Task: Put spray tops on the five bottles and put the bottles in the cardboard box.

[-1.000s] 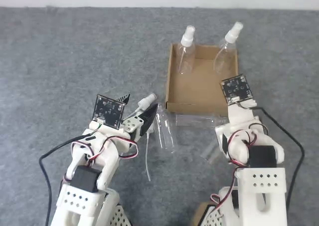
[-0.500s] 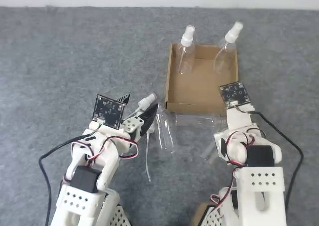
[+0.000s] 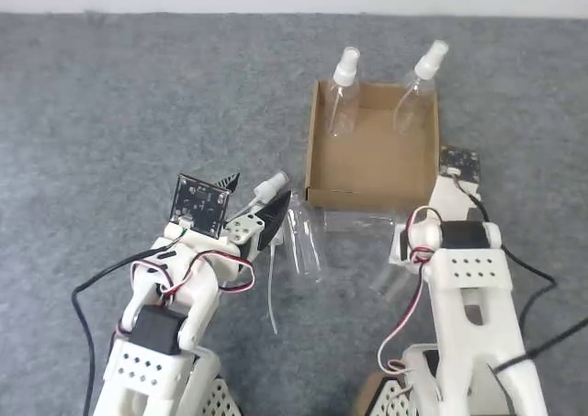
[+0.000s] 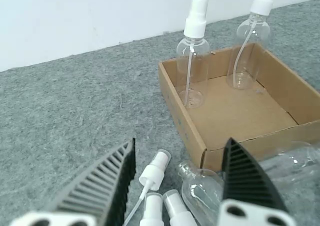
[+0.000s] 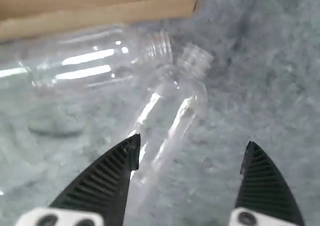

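Two clear bottles with white spray tops (image 3: 342, 95) (image 3: 418, 87) stand at the far end of the cardboard box (image 3: 371, 163). Three uncapped clear bottles (image 3: 395, 274) lie on the carpet in front of the box (image 3: 303, 237) (image 3: 360, 221). My left gripper (image 4: 181, 145) is open just above three loose white spray tops (image 4: 155, 168) and an uncapped bottle (image 4: 200, 186); the high view shows it (image 3: 268, 218) left of the box's near corner. My right gripper (image 5: 192, 142) hangs open over an uncapped bottle (image 5: 170, 116), with a second one (image 5: 95, 61) lying beside the box wall.
Grey carpet covers the whole table, with wide free room to the left and beyond the box. A pale wall (image 4: 75, 16) runs along the far edge. Both arm bases (image 3: 156, 361) (image 3: 473, 342) stand at the near edge.
The right arm has pitched forward and its wrist has shifted a little to the right, near the box's right front corner. The left arm and all bottles are unchanged.
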